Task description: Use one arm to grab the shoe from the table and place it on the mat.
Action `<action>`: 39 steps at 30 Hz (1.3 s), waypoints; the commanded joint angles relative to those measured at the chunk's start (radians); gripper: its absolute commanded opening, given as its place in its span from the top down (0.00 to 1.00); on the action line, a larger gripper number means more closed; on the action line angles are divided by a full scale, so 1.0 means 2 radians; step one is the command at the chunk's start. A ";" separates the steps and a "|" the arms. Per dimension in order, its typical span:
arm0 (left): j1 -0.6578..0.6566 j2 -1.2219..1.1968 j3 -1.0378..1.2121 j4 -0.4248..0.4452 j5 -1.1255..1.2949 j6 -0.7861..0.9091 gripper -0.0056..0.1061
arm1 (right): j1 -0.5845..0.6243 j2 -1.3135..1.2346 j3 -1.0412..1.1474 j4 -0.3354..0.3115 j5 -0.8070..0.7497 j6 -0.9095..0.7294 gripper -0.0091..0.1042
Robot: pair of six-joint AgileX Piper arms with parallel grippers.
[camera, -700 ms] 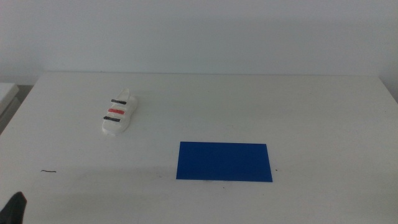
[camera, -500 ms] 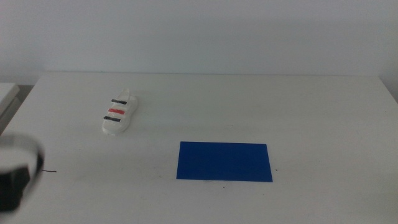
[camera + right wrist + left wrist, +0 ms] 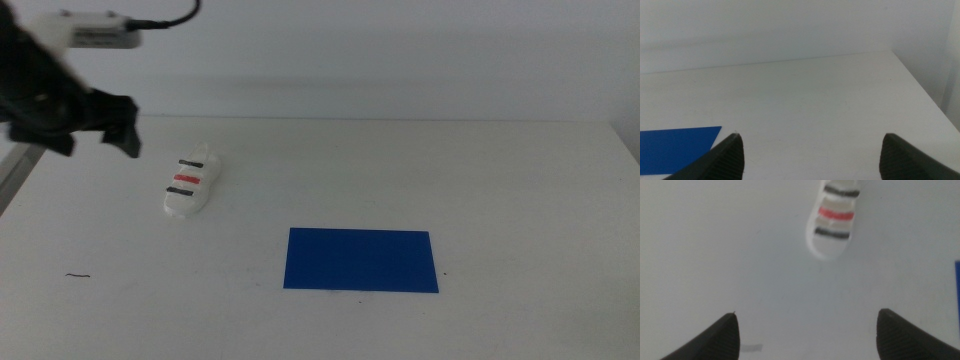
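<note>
The left gripper (image 3: 120,128) hangs at the upper left of the middle view, jaws spread wide and empty, just left of the shoe (image 3: 190,184) lying on the table (image 3: 500,180). The mat (image 3: 361,260) lies lower centre. The right gripper (image 3: 810,150) gapes open, out of that view

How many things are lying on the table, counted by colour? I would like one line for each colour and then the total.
White: 1, the shoe, with two black straps and one red strap
Dark blue: 1, the mat
Black: 1, a small thin mark or thread near the left side of the table; too small to identify
Total: 3
</note>
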 commanded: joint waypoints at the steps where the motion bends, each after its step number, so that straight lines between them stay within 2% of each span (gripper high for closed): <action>1: -0.009 0.069 -0.057 -0.008 0.024 0.007 0.11 | -0.001 -0.002 0.001 -0.002 -0.003 -0.003 0.22; 8: -0.046 0.197 -0.194 0.017 0.027 -0.010 0.11 | -0.001 -0.002 0.001 -0.002 -0.003 -0.003 0.22; 15: -0.064 0.307 -0.300 0.018 0.040 -0.002 0.11 | -0.001 -0.002 0.001 -0.002 -0.003 -0.003 0.22; 26: -0.065 0.372 -0.310 0.031 0.018 0.010 0.11 | -0.001 -0.002 0.001 -0.002 -0.003 -0.003 0.22; 28: -0.065 0.372 -0.310 0.031 0.018 0.022 0.14 | -0.001 -0.002 0.001 -0.002 -0.003 -0.003 0.22; 31: -0.065 0.372 -0.310 0.032 0.024 0.022 0.27 | -0.001 -0.002 0.001 -0.002 -0.003 -0.003 0.22; 36: -0.067 0.356 -0.310 0.028 0.065 0.011 0.73 | -0.001 -0.002 0.001 -0.002 -0.003 -0.003 0.22; 39: -0.085 0.318 -0.310 0.039 0.092 -0.017 0.93 | -0.001 -0.002 0.001 -0.002 -0.003 -0.003 0.22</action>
